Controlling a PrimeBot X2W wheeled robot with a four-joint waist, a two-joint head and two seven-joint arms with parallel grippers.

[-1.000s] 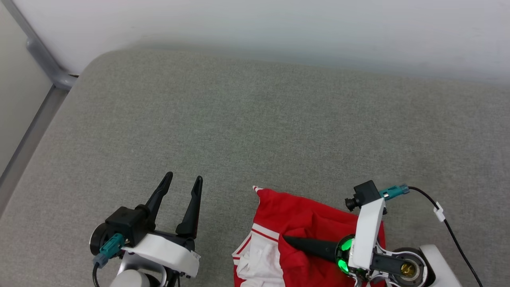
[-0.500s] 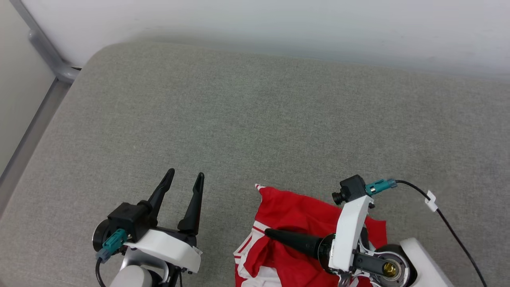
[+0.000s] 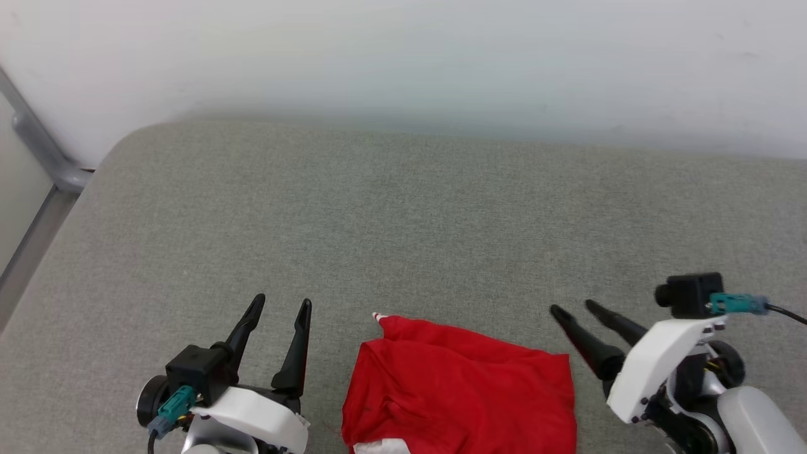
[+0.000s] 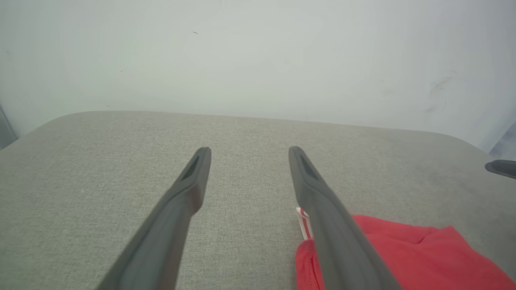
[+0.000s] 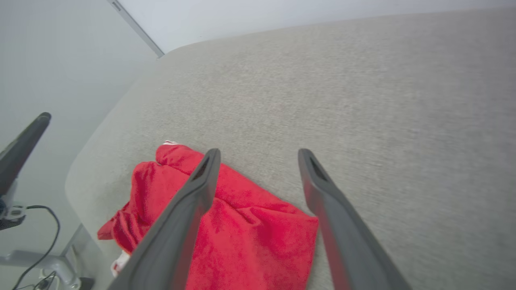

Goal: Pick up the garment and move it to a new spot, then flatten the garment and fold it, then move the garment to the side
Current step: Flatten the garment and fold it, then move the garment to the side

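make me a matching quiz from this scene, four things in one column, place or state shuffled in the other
1 garment
2 left gripper
3 right gripper
4 table top

a open, head view's lower right
b grey, bears the garment
c red, lies between the grippers
d open, head view's lower left

Pairs: 1-c, 2-d, 3-a, 4-b

The left gripper (image 3: pixel 282 299) and the right gripper (image 3: pixel 572 307) each have two long fingers (image 3: pixel 297 340) of matt black plastic that narrow to a point, and behind them sits a curved white cover (image 3: pixel 652 369). On each wrist I see a small black camera box (image 3: pixel 690 294) with a teal plug (image 3: pixel 734 304) (from the right one a thin black cable (image 3: pixel 788 312) goes out). The right cover carries a few small dark screws (image 3: pixel 637 413) near its lower edge.
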